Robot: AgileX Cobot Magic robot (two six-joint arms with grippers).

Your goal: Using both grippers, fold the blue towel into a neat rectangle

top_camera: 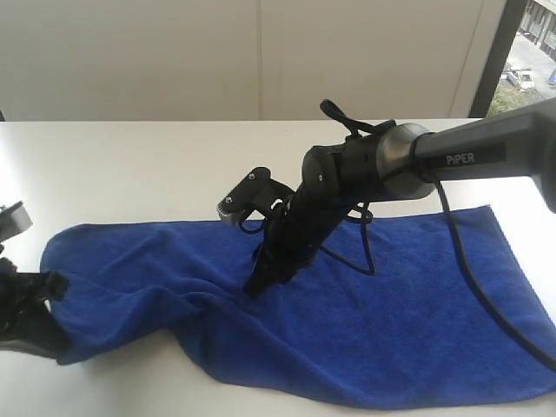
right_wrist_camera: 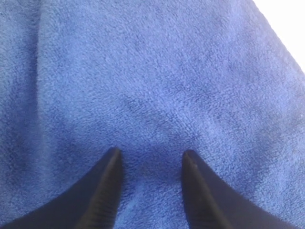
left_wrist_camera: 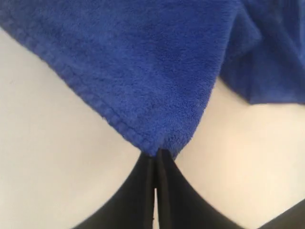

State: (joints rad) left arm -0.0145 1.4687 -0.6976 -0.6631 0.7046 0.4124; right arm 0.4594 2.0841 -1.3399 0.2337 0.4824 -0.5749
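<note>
The blue towel (top_camera: 365, 321) lies spread and rumpled across the white table, its left part bunched into folds. My left gripper (top_camera: 54, 285) is at the towel's left end, shut on a stitched corner of the blue towel (left_wrist_camera: 143, 71); in the left wrist view the black fingers (left_wrist_camera: 143, 191) meet at the cloth's tip. My right gripper (top_camera: 256, 285) reaches across to the towel's middle and points down onto it. Its two black fingertips (right_wrist_camera: 110, 164) stand apart, pressing on the blue towel (right_wrist_camera: 157, 76) with nothing pinched between them.
The white table (top_camera: 130, 165) runs back to a pale wall. The right arm's black cable (top_camera: 460, 261) loops over the towel's right half. A window shows at the far right (top_camera: 530, 61). The table's front edge is close below the towel.
</note>
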